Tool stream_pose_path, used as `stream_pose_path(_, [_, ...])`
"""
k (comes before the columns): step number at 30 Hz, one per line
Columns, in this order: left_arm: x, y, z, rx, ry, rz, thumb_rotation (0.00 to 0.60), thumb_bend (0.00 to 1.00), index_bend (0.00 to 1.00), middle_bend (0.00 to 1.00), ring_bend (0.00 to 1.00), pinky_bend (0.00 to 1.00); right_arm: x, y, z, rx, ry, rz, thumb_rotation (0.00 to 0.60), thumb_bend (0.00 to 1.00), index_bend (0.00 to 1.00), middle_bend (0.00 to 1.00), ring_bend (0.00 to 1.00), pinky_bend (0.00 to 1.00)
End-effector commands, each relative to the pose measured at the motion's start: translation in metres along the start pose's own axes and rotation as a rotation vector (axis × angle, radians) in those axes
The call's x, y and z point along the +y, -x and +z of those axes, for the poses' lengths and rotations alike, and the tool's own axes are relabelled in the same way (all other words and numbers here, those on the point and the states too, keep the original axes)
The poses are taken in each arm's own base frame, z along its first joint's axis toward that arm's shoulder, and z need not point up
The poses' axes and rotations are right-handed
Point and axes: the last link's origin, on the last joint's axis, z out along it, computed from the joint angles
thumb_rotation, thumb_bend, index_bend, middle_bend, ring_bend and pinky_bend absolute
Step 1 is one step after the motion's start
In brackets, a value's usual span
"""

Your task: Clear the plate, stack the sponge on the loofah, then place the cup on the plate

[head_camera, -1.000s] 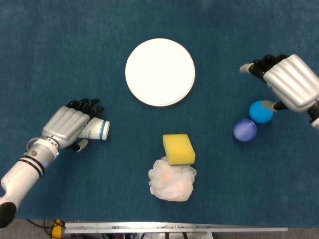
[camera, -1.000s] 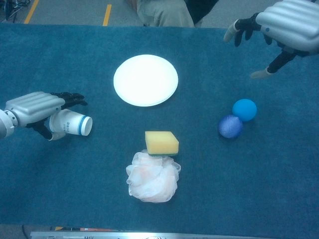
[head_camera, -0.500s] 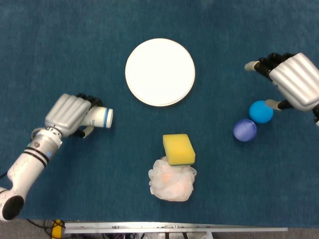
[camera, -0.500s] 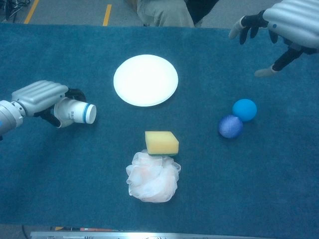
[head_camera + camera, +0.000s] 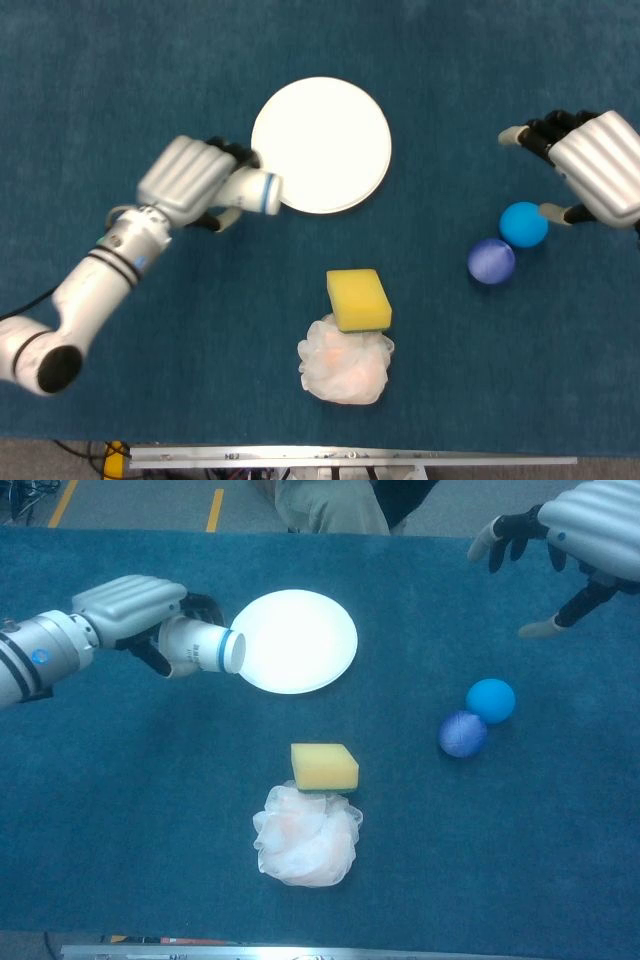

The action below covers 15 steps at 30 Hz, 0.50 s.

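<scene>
The left hand (image 5: 185, 177) is grasping the cup (image 5: 250, 190) on its side, fingers wrapped around the body, with the blue-banded base pointing right and overlapping the left edge of the white plate (image 5: 325, 140) in the head view; whether the cup is touching the plate I cannot tell. The plate is lying bare near the middle of the blue table (image 5: 120, 80). Nearer the robot, the yellow sponge (image 5: 358, 299) is sitting on the far edge of the pale loofah (image 5: 345, 364), well apart from the plate. The right hand (image 5: 595, 165) is hovering over the table's right side with fingers spread and holding nothing. Just beside it, a light blue ball (image 5: 524, 224) and a darker blue ball (image 5: 491, 261) are lying touching each other.
</scene>
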Motion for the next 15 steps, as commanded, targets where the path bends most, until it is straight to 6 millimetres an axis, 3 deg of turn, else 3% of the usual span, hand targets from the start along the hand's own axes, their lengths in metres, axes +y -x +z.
stream_pose_path(1, [0.013,-0.001,0.018,-0.006,0.021,-0.006,0.6,0.32,0.43,0.34,0.29,0.53,0.001,0.0,-0.002,0.0,0.002,0.001,0.6,0.04,0.28,0.39,0.35,0.54])
stream_pose_path(15, [0.042,0.008,0.076,-0.016,-0.007,0.03,0.6,0.32,0.41,0.33,0.28,0.52,0.006,0.001,-0.004,-0.001,0.007,0.008,0.6,0.04,0.28,0.39,0.35,0.54])
